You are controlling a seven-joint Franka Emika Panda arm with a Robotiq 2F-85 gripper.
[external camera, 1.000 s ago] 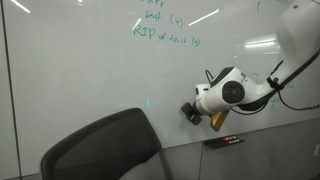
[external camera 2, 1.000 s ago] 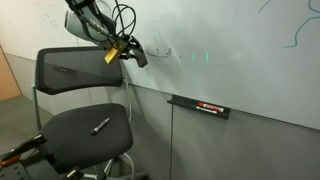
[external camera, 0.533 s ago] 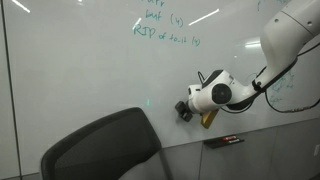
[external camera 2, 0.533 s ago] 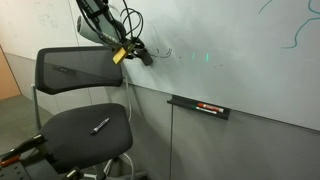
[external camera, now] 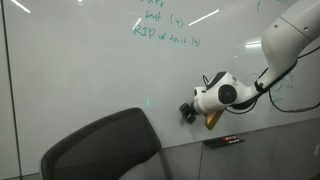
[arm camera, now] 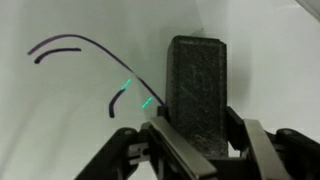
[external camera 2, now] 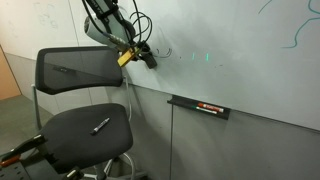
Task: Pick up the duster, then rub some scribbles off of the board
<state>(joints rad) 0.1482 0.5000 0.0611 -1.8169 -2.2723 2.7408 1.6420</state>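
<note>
My gripper (arm camera: 198,122) is shut on the duster (arm camera: 200,70), a black block held upright between the two fingers with its end against the board (arm camera: 270,50). The scribbles (arm camera: 85,44), a dark curved arc with a short tick below it, lie on the board just left of the duster. In both exterior views the gripper (external camera: 187,111) (external camera 2: 148,58) holds the duster at the white board (external camera: 80,70) (external camera 2: 240,70). The faint scribbles (external camera 2: 164,52) sit just beside the gripper's tip.
A black office chair (external camera: 105,150) (external camera 2: 80,70) stands in front of the board, with a marker (external camera 2: 101,125) on its seat. A tray with a black-and-red item (external camera 2: 203,106) (external camera: 222,142) hangs on the wall below. Rows of teal handwriting (external camera: 165,30) are higher up.
The gripper with the duster has shifted a little along the board towards the scribbles; the arm has swung slightly behind it.
</note>
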